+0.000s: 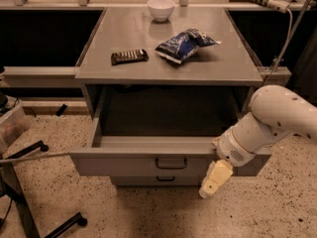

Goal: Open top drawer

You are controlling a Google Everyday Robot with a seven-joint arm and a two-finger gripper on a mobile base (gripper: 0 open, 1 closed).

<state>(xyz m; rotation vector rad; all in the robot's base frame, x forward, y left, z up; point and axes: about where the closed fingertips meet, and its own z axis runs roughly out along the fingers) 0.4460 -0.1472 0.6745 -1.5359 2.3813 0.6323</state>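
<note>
On the grey cabinet top (pixel 225 66) lie three things: one white bowl (pixel 161 8) at the far edge, one blue snack bag (pixel 184 44) near the middle, and one dark flat bar (pixel 129 56) to the left of the bag. They are apart from each other. What is in the bowl cannot be seen from here.

Two drawers are in view. The top drawer (pixel 124 165) stands open and reaches out from under the cabinet top toward the near side. Its long front panel carries one small black handle (pixel 171 162) at the centre. Behind the panel, the dark grey floor and walls of its deep tray are in view. Just below it is one lower drawer (pixel 141 181), set further back, with one black handle (pixel 166 178) of its own.

The white arm (pixel 270 118) comes in from the right. The gripper (pixel 214 181) hangs pointing downward, in front of the right part of the top drawer's panel and to the right of the handle. Whether it is spread or pressed together cannot be told.

The floor (pixel 148 217) is speckled.
</note>
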